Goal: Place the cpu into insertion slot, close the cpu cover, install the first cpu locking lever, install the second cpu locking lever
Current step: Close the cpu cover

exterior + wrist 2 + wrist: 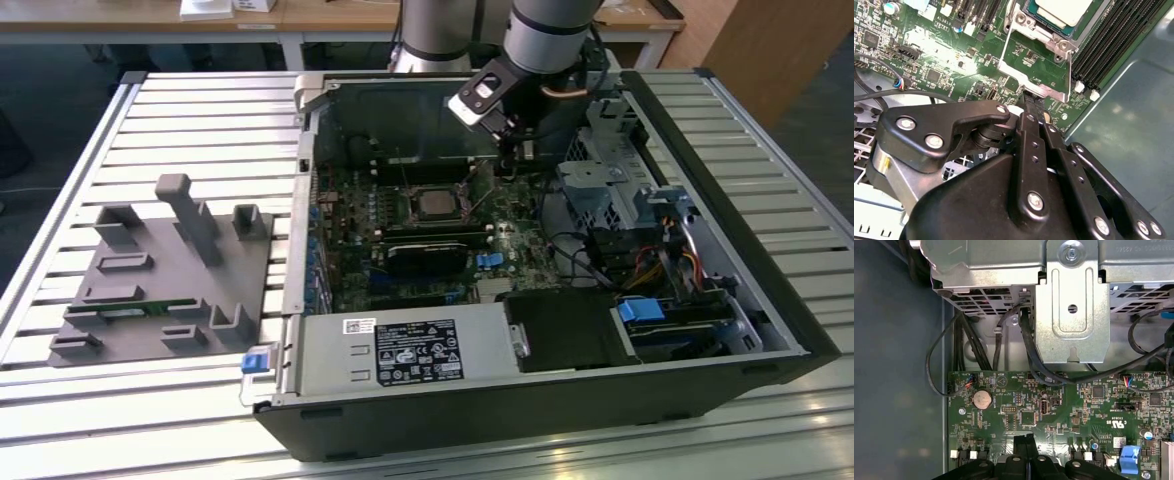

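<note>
Black fingers [1030, 140] lie pressed together, with barely a slit between them, as we look into an open computer case [534, 425]. In the second wrist view the gripper [1026, 100] [1024, 439] brings its tips against the free edge of the cpu cover [1046, 90]. We cannot tell whether the thin sheet metal is nipped between the tips or at most touched.

The cover stands swung clear of the socket, and green board shows through its square window. Just beyond its hinge end we see the cpu [1061, 10] seated in the insertion slot [454, 215], silvery top up.

In the exterior view the gripper [507, 165] hangs near the cpu [434, 204], at one o'clock from it. The power supply [400, 350] sits at six o'clock from the chip. A grey fixture block [160, 270] rests on the slatted table [200, 110] at nine o'clock from the case.
</note>
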Controlling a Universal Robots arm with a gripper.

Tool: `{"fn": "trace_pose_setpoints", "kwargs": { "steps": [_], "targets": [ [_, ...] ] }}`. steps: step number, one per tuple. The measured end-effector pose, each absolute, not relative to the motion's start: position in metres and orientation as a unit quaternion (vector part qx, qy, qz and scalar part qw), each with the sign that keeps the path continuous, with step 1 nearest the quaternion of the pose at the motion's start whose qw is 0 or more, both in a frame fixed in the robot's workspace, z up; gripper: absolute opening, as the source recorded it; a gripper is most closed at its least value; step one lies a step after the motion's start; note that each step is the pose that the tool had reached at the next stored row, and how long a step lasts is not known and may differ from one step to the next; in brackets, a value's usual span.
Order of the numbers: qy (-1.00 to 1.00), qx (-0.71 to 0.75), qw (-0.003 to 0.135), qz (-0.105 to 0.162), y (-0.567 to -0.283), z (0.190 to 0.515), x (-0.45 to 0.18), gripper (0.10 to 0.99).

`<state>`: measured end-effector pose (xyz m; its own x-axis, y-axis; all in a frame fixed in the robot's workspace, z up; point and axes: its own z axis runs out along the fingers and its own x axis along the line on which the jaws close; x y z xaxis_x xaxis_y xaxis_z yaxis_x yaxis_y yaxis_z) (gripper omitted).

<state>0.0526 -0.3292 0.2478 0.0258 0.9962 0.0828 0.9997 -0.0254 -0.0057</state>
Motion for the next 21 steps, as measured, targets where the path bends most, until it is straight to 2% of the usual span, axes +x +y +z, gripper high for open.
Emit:
{"fn": "trace_pose_setpoints", "kwargs": {
  "steps": [21],
  "targets": [
    [-0.697,-0.715,0.031,-0.028,-0.3292,0.2478,0.0483,0.106]
  ]
}}
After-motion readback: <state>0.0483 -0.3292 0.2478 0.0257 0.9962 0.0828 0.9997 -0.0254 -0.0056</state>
